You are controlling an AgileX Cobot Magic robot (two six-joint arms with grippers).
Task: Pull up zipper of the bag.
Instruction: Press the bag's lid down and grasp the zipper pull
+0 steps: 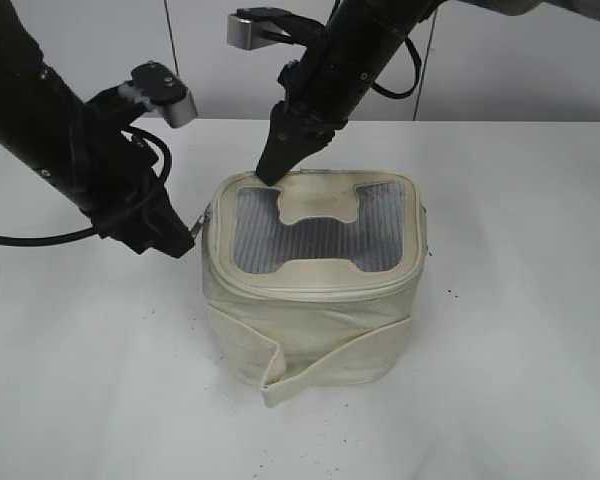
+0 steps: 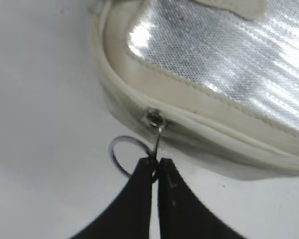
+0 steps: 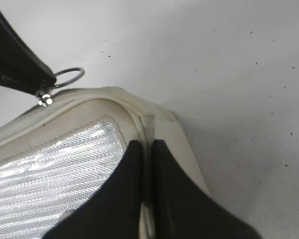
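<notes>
The cream bag stands on the white table, its grey mesh window facing up. The zipper runs round the top panel rim. Its silver pull sits at the bag's left corner, with a ring hanging off it. My left gripper is shut on that pull where it meets the ring; in the exterior view this gripper is just left of the bag. My right gripper is shut on the rim piping at the bag's far-left corner, where it also shows in the exterior view. The pull also shows in the right wrist view.
A loose strap band wraps the bag's lower body and sticks out at the front. The white table carries small dark specks around the bag. A pale wall stands behind the table.
</notes>
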